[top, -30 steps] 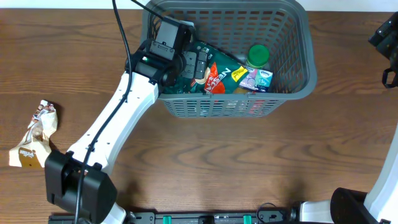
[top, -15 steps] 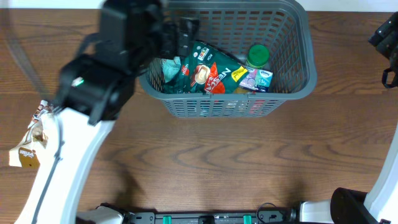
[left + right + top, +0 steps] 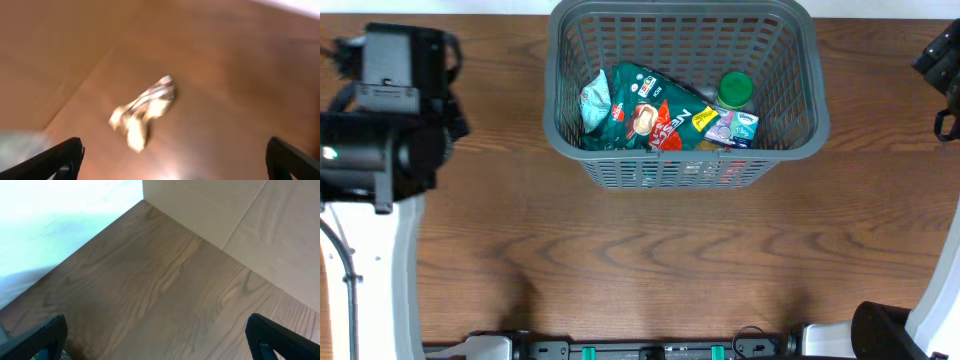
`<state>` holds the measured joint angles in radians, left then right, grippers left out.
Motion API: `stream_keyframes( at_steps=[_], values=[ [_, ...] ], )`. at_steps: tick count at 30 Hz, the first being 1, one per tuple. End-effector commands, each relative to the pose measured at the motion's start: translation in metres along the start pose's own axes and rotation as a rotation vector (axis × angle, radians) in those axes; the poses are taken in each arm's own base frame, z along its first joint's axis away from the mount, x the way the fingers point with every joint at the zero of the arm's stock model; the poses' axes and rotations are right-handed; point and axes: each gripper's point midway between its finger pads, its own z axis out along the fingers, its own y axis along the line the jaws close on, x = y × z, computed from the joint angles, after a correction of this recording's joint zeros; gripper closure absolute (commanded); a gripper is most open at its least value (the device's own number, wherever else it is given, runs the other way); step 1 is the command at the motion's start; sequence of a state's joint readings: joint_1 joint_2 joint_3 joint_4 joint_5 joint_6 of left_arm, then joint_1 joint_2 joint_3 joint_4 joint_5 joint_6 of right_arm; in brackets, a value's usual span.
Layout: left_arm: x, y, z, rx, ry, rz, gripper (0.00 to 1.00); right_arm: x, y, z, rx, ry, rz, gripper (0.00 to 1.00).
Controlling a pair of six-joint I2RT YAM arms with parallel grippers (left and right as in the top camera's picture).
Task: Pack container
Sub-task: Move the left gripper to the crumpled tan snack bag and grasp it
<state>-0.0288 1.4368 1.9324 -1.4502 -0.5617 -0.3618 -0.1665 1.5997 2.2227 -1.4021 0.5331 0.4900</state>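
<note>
The container [image 3: 670, 171], a dark grey lattice basket, stands at the top centre of the table. In it lie a green snack bag [image 3: 645, 112], a small teal packet [image 3: 594, 99], a green-lidded jar [image 3: 735, 88] and small tissue packs [image 3: 738, 127]. My left arm [image 3: 378, 135] hangs over the table's left side and hides what is beneath it. In the left wrist view my left gripper [image 3: 175, 162] is open and empty, above a blurred crumpled white-and-gold packet [image 3: 142, 112] on the wood. My right gripper [image 3: 162, 340] is open over bare wood.
My right arm [image 3: 945, 65] sits at the far right edge of the overhead view, away from the basket. The right wrist view takes in a pale wall panel [image 3: 210, 205] at the table's back edge. Arm bases stand along the front edge.
My left arm swung out of the basket to the left, over the crumpled packet. A teal packet now lies uncovered in the basket. The right arm has not moved.
</note>
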Motion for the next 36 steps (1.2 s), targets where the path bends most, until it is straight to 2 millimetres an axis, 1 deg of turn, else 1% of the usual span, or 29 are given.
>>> stream_keyframes(
  at_steps=[1, 5, 11, 13, 15, 19, 21, 24, 27, 29, 32, 36],
  values=[
    [0.008, 0.037, 0.025, -0.159, 0.069, -0.148, 0.01, -0.001, -0.003, 0.0, 0.011, -0.004, 0.013, 0.01],
    [0.023, 0.064, 0.049, -0.258, 0.157, -0.202, 0.01, -0.001, -0.003, 0.0, 0.011, -0.004, 0.013, 0.01],
    [0.046, 0.097, 0.083, -0.368, 0.256, -0.275, 0.01, -0.001, -0.003, 0.0, 0.011, -0.004, 0.013, 0.01],
    [0.058, 0.105, 0.096, -0.398, 0.288, -0.294, 0.01, -0.001, -0.003, 0.0, 0.011, -0.004, 0.013, 0.01],
    [0.074, 0.112, 0.11, -0.427, 0.335, -0.3, 0.01, -0.001, -0.003, 0.0, 0.011, -0.004, 0.013, 0.01],
    [0.109, 0.11, 0.141, -0.4, 0.438, -0.292, 0.01, -0.001, -0.003, 0.0, 0.011, -0.004, 0.013, 0.01],
    [0.122, 0.111, 0.153, -0.399, 0.463, -0.282, 0.01, -0.001, -0.003, 0.0, 0.011, -0.004, 0.013, 0.01],
    [0.139, 0.107, 0.174, -0.355, 0.495, -0.2, 0.01, -0.001, -0.003, 0.0, 0.011, -0.004, 0.013, 0.01],
    [0.152, 0.096, 0.191, -0.261, 0.525, -0.097, 0.01, -0.001, -0.003, 0.0, 0.011, -0.004, 0.013, 0.01],
    [0.158, 0.091, 0.198, -0.215, 0.536, -0.058, 0.01, -0.001, -0.003, 0.0, 0.011, -0.004, 0.013, 0.01],
    [0.163, 0.089, 0.207, -0.189, 0.537, -0.028, 0.01, -0.001, -0.003, 0.0, 0.011, -0.004, 0.013, 0.01],
    [0.17, 0.089, 0.216, -0.164, 0.579, 0.067, 0.01, -0.001, -0.003, 0.0, 0.011, -0.004, 0.013, 0.01]
  ],
)
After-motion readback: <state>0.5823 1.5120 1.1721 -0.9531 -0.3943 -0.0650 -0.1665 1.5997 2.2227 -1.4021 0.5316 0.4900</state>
